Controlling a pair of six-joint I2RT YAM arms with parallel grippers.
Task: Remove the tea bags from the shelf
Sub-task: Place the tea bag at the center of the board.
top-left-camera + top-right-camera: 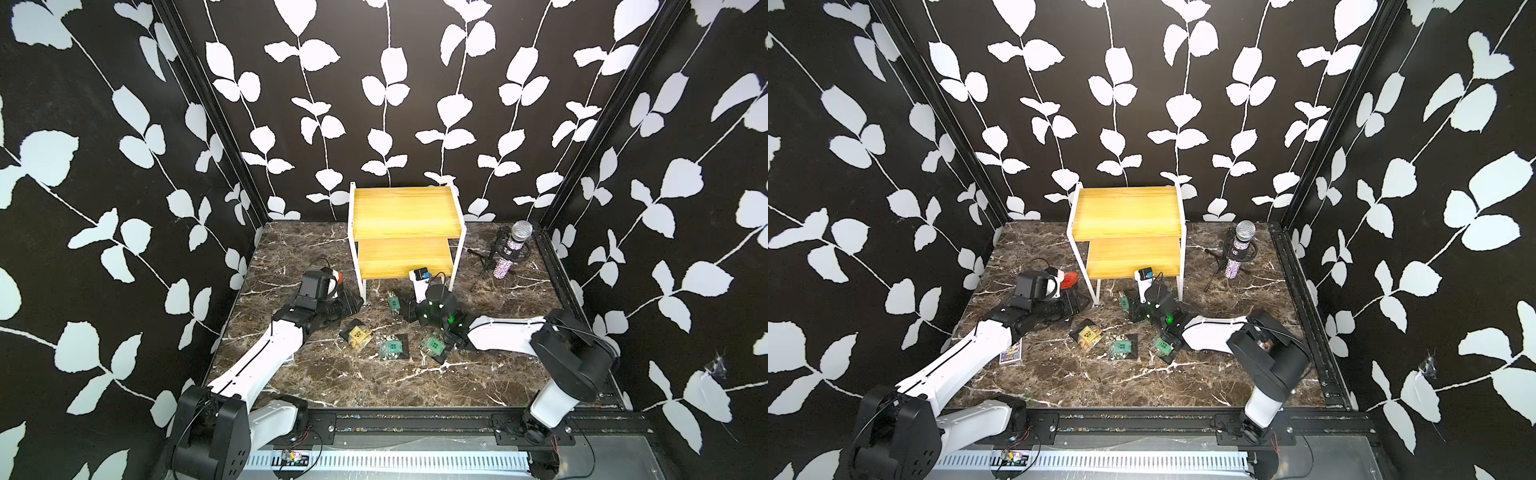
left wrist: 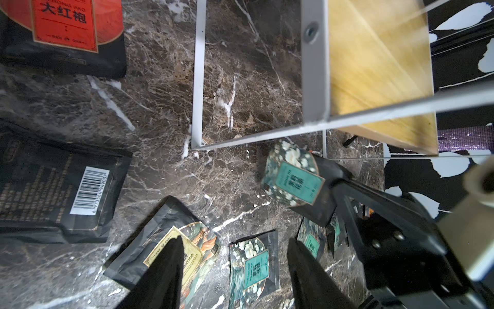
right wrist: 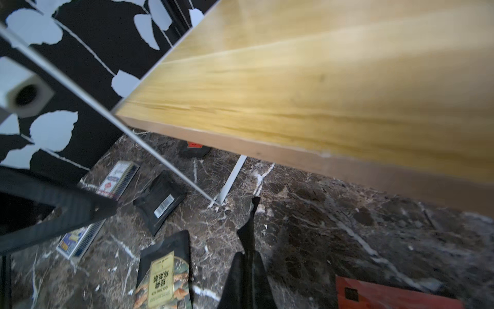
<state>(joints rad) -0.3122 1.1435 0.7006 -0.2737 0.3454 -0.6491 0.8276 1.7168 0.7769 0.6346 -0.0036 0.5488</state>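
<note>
Yellow wood on both tiers of the shelf [image 1: 405, 212] lies bare in both top views. The shelf stands at the middle of the back edge of the marble table [image 1: 498, 374].

Three sachets lie in a row near the table's middle, in front of the shelf:
- the yellow-labelled tea bag [image 1: 357, 336]
- the middle green tea bag [image 1: 392, 348]
- the right green tea bag [image 1: 432, 345], partly under the right arm

Toward the left edge, the red-labelled tea bag [image 1: 1070, 280] lies beside the shelf's front left leg. The barcode tea bag [image 2: 58, 187] lies face down near it. Blue-and-white cards [image 1: 1011, 353] show under the left arm.

The right gripper [image 3: 247, 256] is clenched on the held tea bag [image 2: 292, 174], a green-labelled one. It is pinched by one side and stands on edge just in front of the shelf, between its front legs. Whether its lower edge touches the marble I cannot tell. In the right wrist view the thin black strip rising from the fingers seems to be that sachet seen edge-on.

The left gripper [image 2: 235, 240] is released, with its fingers [image 2: 165, 267] apart and nothing between them. It hovers over the yellow-labelled and middle green tea bags.

A glittery microphone [image 1: 513, 251] on a small stand sits near the back right corner.
</note>
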